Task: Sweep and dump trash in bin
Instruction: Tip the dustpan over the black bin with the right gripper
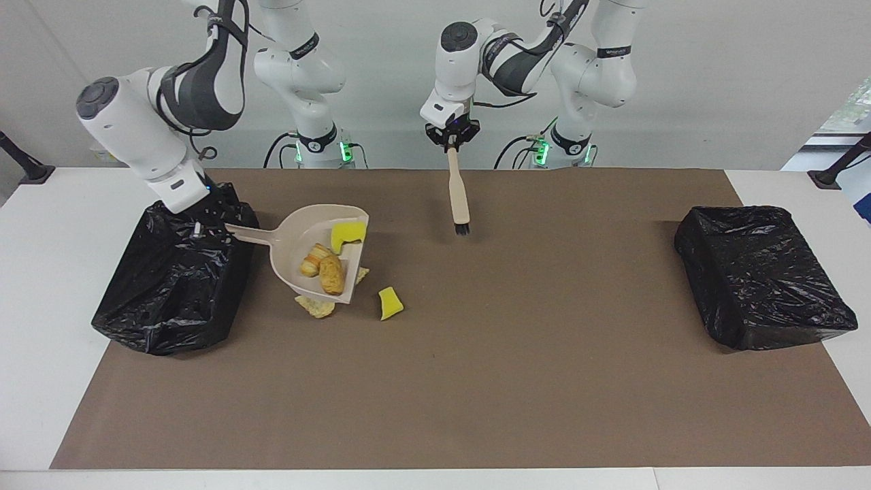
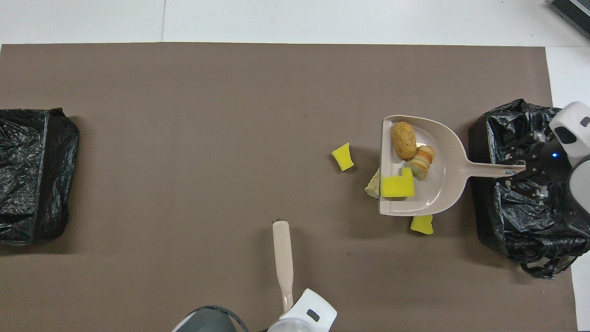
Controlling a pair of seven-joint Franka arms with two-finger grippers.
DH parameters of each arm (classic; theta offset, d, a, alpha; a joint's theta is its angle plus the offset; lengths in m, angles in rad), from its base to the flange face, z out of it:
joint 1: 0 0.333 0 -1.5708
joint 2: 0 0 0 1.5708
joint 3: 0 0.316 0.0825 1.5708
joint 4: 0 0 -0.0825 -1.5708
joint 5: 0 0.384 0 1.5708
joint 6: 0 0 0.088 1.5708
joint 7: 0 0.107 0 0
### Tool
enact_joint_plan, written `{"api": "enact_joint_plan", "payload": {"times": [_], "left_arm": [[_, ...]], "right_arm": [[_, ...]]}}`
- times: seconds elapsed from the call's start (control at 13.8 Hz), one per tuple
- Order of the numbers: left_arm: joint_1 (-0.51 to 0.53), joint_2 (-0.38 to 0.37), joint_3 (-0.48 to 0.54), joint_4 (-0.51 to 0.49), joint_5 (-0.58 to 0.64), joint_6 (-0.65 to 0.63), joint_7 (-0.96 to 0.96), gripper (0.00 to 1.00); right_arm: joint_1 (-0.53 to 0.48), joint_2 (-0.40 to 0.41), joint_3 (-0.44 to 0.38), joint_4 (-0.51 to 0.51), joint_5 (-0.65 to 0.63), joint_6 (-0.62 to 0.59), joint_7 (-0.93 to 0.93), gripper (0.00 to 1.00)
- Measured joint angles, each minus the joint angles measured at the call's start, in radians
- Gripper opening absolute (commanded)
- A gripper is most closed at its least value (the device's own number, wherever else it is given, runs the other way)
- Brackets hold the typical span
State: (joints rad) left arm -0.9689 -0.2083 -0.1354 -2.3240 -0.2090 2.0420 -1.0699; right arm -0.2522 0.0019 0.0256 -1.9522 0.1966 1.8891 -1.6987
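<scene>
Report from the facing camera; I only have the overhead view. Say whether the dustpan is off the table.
Observer: Yes. The dustpan is up in the air, its handle held in the right gripper over the black bin.
Operator: Check the brush.
Observer: The brush is held roughly level by the left gripper, bristles down, and looks clear of the table.
Operator: Count the tan scraps under the pan.
Observer: Two show: one tan scrap below the pan's lip, and a second tan scrap beside it.
</scene>
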Motion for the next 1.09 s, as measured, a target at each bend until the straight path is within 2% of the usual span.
{"api": "enact_joint_plan", "payload": {"times": [0.22, 0.58, 0.8, 1.09], "left_arm": [[-0.084, -0.005, -0.001, -0.044, 0.000, 0.095, -0.136, 0.00], [-0.113, -0.005, -0.001, -0.120, -0.038, 0.215, -0.144, 0.00], [-0.113, -0.003, -0.001, -0.130, -0.061, 0.216, -0.116, 0.00], [-0.114, 0.016, -0.001, -0.140, -0.069, 0.226, -0.066, 0.00]], "right_arm": [[-0.123, 0.003, -0.002, 0.020, -0.030, -0.002, -0.133, 0.00], [-0.287, 0.019, -0.025, 0.087, -0.203, 0.003, -0.279, 0.00], [-0.298, 0.023, -0.104, 0.105, -0.320, 0.060, -0.307, 0.00], [-0.297, 0.029, -0.124, 0.108, -0.450, 0.127, -0.284, 0.00]]}}
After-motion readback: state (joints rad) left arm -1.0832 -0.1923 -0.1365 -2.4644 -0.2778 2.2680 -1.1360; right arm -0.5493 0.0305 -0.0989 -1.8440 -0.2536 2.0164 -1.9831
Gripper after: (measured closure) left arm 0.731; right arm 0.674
